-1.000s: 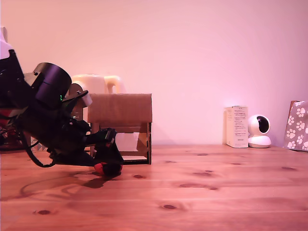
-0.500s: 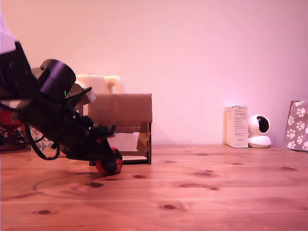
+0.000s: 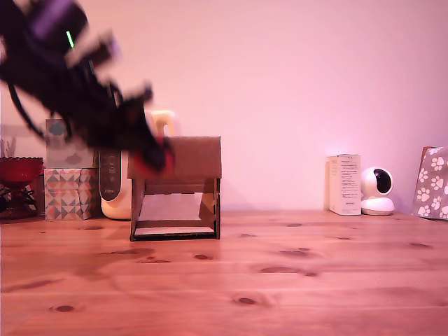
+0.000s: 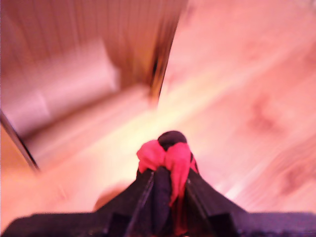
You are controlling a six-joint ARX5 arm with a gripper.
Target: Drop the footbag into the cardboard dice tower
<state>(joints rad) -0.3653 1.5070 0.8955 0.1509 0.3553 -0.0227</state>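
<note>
Black gripper (image 3: pixel 150 157) clamps soft red-black footbag (image 4: pixel 168 153), upper left of frame, beside brown corrugated cardboard dice tower (image 3: pixel 183 159). Judgement: clear top edge, centre over opening, then release.

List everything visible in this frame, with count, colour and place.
footbag: one, red and black, held off the table before the tower's upper band
cardboard dice tower: one, brown, on the table
kettle: one, cream, behind the tower
patterned boxes: two, stacked, exterior view's left
bowl: one, dark red, far left
white box: one, right
small camera: one, white, beside it
paw-print bag: one, far right
table: wooden
gripper: one, black fingers clamped on the footbag
</note>
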